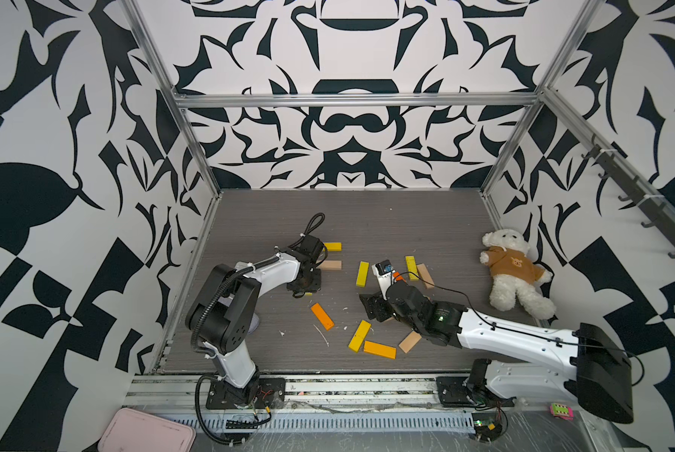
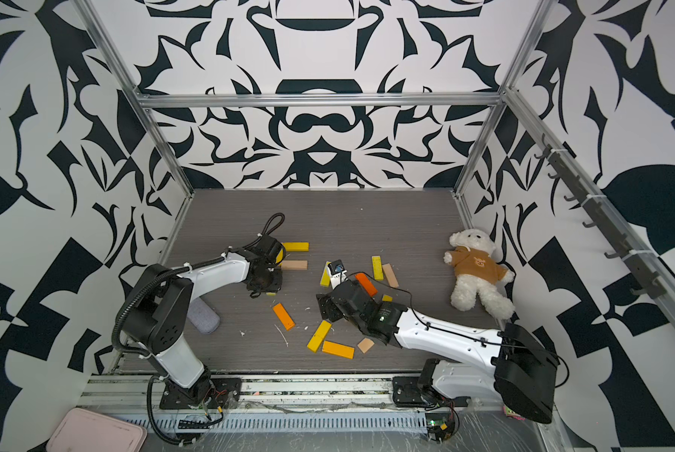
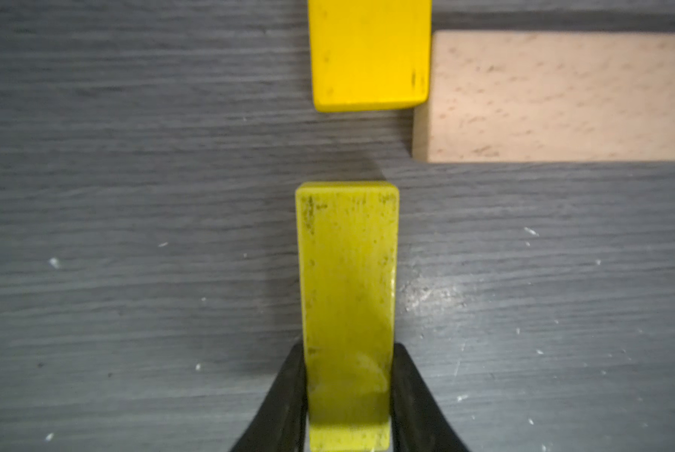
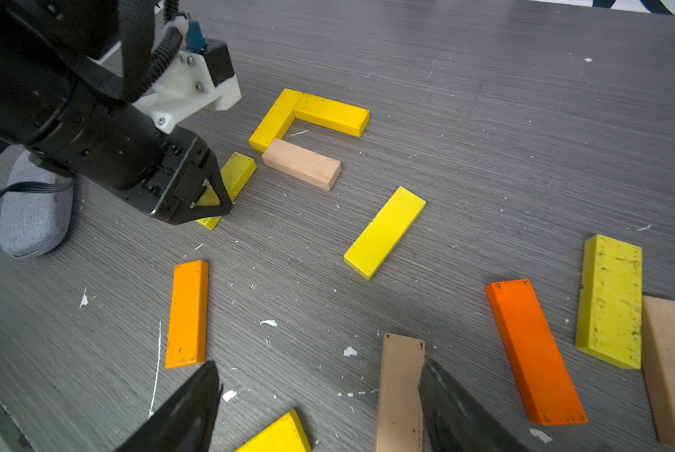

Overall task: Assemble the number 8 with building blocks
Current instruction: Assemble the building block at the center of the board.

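The right gripper [image 4: 320, 368] holds its jaws apart low over the near middle of the table [image 1: 273, 219], and a tan plank [image 4: 400, 391] lies between them, close beside one finger. Farther back and left, the left gripper [image 3: 349, 348] is clamped on a yellow-green plank [image 3: 347, 274]. That plank's free end stops just short of a yellow plank [image 3: 369, 54], which abuts a pale plank [image 3: 563, 98].

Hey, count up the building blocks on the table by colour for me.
Yellow blocks: 6
Orange blocks: 2
Red-orange block: 1
Tan blocks: 4
Total: 13; a yellow sliver under the right arm may be a fourteenth.
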### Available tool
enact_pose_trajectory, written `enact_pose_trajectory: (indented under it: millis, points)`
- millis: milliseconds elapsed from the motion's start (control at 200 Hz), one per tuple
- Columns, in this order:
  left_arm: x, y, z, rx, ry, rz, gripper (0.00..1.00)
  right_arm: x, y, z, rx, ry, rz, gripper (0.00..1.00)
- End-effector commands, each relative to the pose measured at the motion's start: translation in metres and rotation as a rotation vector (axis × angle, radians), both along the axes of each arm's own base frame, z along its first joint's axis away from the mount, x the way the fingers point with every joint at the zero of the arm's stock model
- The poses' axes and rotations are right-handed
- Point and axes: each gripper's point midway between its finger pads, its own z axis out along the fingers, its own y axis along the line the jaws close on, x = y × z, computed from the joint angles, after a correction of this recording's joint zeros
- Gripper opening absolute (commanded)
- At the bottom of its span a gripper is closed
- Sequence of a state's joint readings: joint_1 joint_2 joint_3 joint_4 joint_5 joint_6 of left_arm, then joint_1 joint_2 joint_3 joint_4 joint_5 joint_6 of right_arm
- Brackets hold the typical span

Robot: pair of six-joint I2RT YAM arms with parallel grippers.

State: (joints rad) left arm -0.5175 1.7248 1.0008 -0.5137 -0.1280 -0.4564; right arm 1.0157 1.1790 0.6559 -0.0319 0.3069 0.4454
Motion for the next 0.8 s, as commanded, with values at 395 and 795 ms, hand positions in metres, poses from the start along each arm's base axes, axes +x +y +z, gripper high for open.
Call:
enact_pose_trajectory:
  millis: [395,795]
  points:
    - [-0.001,-0.001,-0.017,0.014,0.058,0.019,0.33,0.001,-0.001,0.012,0.05,-0.027,-0.01,0.82]
    - [0.004,-0.002,-0.017,0.01,0.054,0.007,0.34,0.001,-0.003,0.009,0.047,-0.026,-0.017,0.82]
